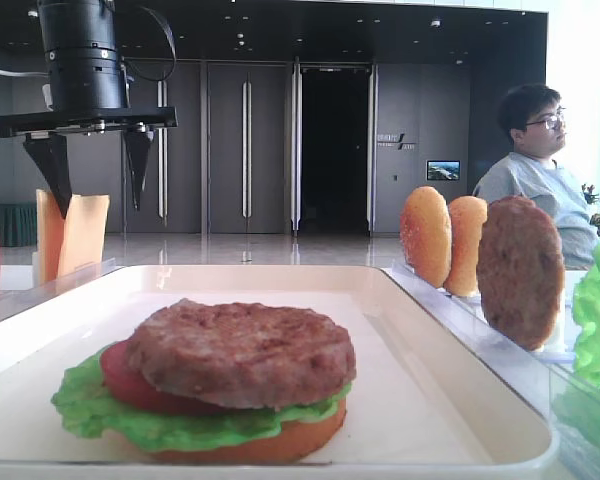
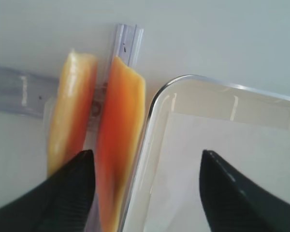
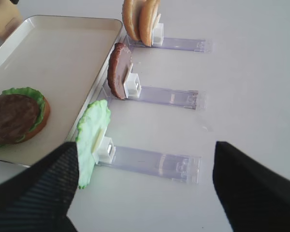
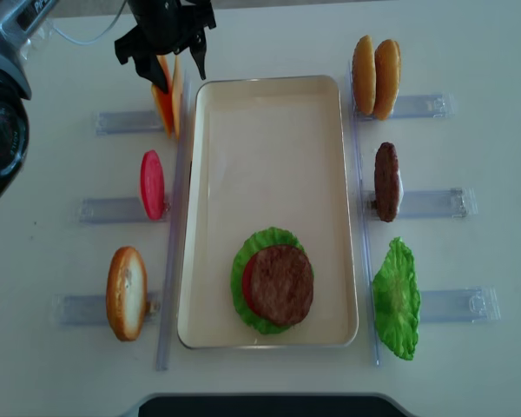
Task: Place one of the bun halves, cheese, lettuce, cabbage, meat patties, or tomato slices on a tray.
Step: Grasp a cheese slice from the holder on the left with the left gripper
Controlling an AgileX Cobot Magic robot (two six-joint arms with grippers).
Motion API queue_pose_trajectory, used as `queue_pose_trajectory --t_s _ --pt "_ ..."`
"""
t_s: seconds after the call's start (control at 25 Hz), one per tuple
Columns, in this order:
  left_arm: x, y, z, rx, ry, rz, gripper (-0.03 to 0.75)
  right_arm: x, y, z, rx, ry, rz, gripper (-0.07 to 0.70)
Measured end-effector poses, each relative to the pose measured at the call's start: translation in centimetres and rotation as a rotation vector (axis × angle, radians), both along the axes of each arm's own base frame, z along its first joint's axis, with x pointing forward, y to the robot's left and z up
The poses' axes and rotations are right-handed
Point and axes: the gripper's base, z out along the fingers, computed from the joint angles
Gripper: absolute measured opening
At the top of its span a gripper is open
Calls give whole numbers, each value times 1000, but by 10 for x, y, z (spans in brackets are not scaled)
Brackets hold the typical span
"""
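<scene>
While my left gripper (image 1: 93,160) hangs above the cheese (image 1: 72,235) at far left with jaws apart, I count two upright slices, so pinching both at once is my worry.

From the right wrist view, the right gripper (image 3: 145,186) is spread and empty near one lettuce leaf (image 3: 92,140), one meat patty (image 3: 118,71), two bun halves (image 3: 140,19).

Left wrist view: one black finger (image 2: 70,186) overlaps the nearer slice; closing off-centre could topple it against the tray (image 2: 157,106).

Overhead, one tomato slice (image 4: 152,184) stands left; the stacked burger (image 4: 273,282) sits near.

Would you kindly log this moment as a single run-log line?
left gripper: open above cheese | right gripper: open, empty | tray: bun, lettuce, tomato, patty stacked
</scene>
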Motion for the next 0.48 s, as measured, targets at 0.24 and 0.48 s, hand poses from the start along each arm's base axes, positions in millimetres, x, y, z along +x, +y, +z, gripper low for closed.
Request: queue_pose_trajectory --t_s 0.24,0.48 --pt "0 0 0 0 0 0 361 0 0 0 0 0 0 542" --pt "0 0 0 3 3 0 227 0 0 0 0 0 0 542"
